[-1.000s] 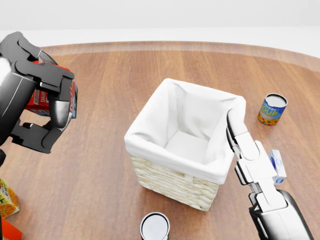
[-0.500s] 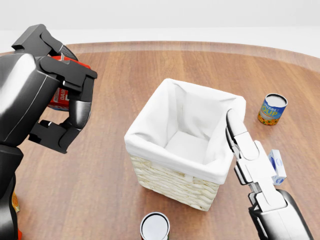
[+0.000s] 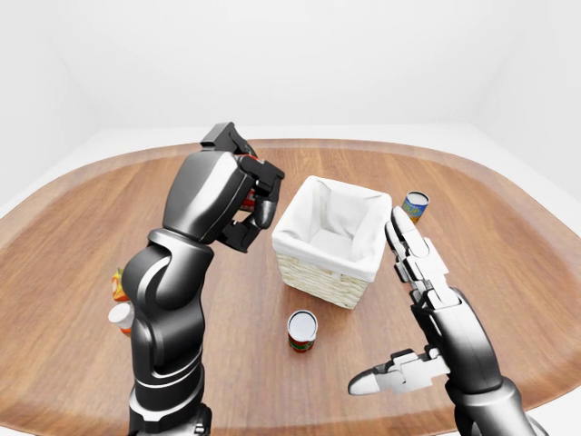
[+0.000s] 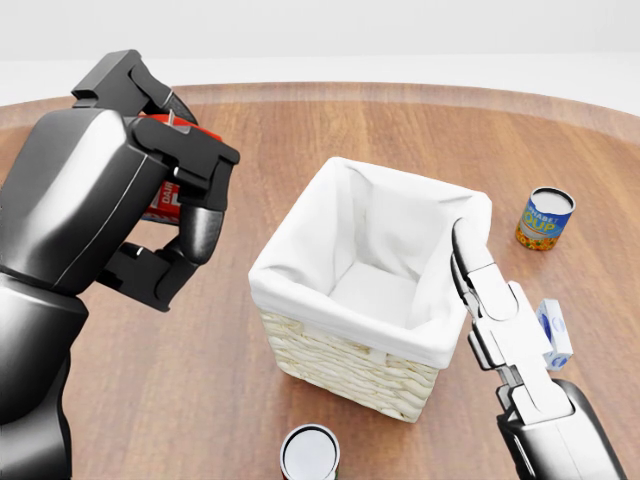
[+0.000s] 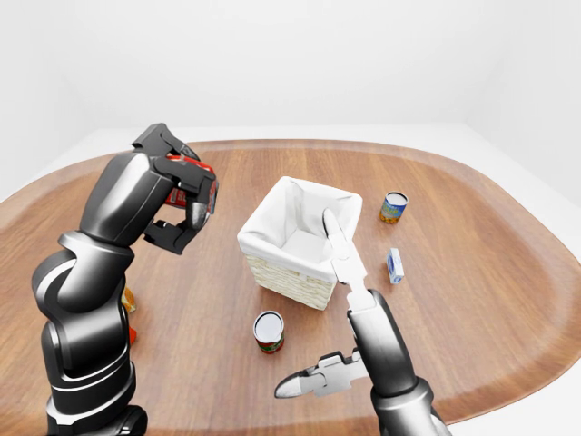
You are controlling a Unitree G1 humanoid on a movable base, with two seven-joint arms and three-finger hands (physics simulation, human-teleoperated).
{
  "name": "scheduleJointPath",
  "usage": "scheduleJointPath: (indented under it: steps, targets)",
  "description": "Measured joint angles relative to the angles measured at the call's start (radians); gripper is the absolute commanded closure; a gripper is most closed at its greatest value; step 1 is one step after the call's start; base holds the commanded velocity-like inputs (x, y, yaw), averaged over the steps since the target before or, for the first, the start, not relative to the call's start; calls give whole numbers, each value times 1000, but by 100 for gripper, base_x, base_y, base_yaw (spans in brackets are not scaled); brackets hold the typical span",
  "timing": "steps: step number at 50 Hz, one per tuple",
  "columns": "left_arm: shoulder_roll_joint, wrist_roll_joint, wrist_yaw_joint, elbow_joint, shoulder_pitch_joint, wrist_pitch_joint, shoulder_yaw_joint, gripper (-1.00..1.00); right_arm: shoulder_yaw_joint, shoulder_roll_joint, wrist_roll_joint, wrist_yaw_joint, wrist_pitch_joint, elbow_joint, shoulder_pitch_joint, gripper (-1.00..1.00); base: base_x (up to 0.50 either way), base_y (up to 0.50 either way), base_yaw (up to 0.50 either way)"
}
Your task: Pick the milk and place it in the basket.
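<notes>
My left hand [image 4: 185, 225] is shut on a red milk carton [image 4: 160, 200] with a white and blue label. It holds the carton in the air, left of the basket [image 4: 340, 365] and about level with its rim. The carton is mostly hidden behind the black fingers. The wicker basket has a white cloth liner, sits at the middle of the head view, and nothing shows inside it. My right hand [image 4: 470, 262] is open. Its straight fingers [image 4: 490, 295] point up beside the basket's right rim, and its thumb [image 5: 309, 381] is spread low.
A soup can [image 4: 545, 218] stands to the right of the basket on the round wooden table [image 4: 240, 400], and a small blue-and-white box [image 4: 555, 330] lies just past my right hand. Another can [image 4: 310, 452] stands below the basket. An orange carton [image 3: 118, 283] sits low left.
My left arm has carried the carton rightward, closer to the basket. The right hand, the basket and the cans have not moved.
</notes>
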Motion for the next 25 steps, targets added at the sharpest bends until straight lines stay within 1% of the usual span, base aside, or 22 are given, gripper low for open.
scheduleJointPath:
  steps: [25]
  targets:
    - [-80, 71, -30, -7, -15, 0, -69, 100, 1, -1, 1, 1, -6, 1, 4, -100, 0, 0, 0]
